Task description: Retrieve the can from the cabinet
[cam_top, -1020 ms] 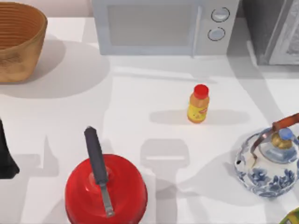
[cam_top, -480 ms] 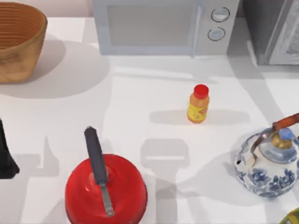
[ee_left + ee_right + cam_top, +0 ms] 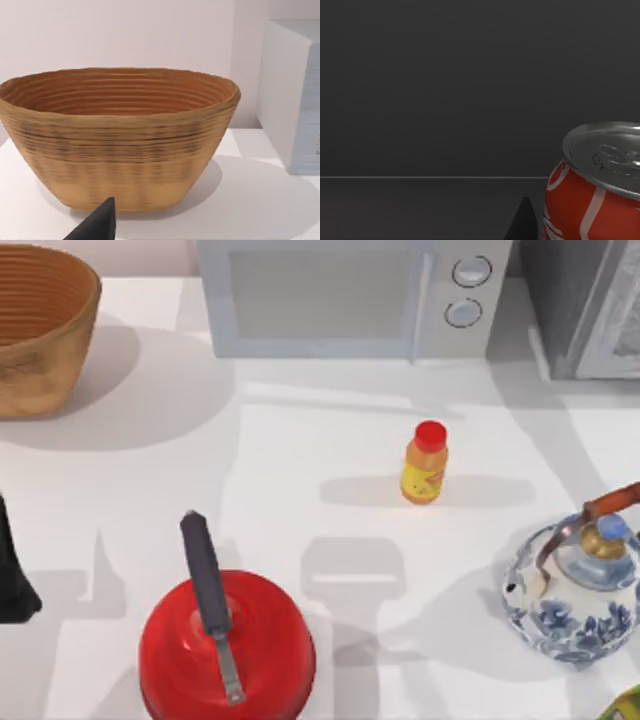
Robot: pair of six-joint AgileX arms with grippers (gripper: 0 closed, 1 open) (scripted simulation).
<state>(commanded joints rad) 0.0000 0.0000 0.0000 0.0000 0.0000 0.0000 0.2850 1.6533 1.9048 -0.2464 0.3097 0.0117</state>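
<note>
Two arms share one white table (image 3: 300,450), and the bulky things line its far edge, which leaves the middle open for reaching. The grey cabinet (image 3: 590,310) stands at the far right corner, the microwave (image 3: 340,295) just beside it to the left, and the woven basket (image 3: 40,330) at the far left corner. Nearer the front sit a red pan (image 3: 170,660) with a dark handle, a blue-and-white teapot (image 3: 575,605) at the right edge, and a small orange bottle (image 3: 425,462) standing upright and well apart from both. The red can (image 3: 590,200) stands upright on the cabinet's dark floor, with the dark back wall behind it. The right gripper (image 3: 522,222) is inside the cabinet just beside the can, probably lined up to take it by the side, though I cannot tell whether it is touching. Whether that pincer is apart or together I cannot tell. The left arm (image 3: 12,580) is parked at the table's left edge, its gripper (image 3: 100,225) facing the basket, likely to keep out of the way; its state I also cannot tell. Against the top views from a second and half a second ago, nothing on the table has shifted, and the left arm sits in the same spot.
</note>
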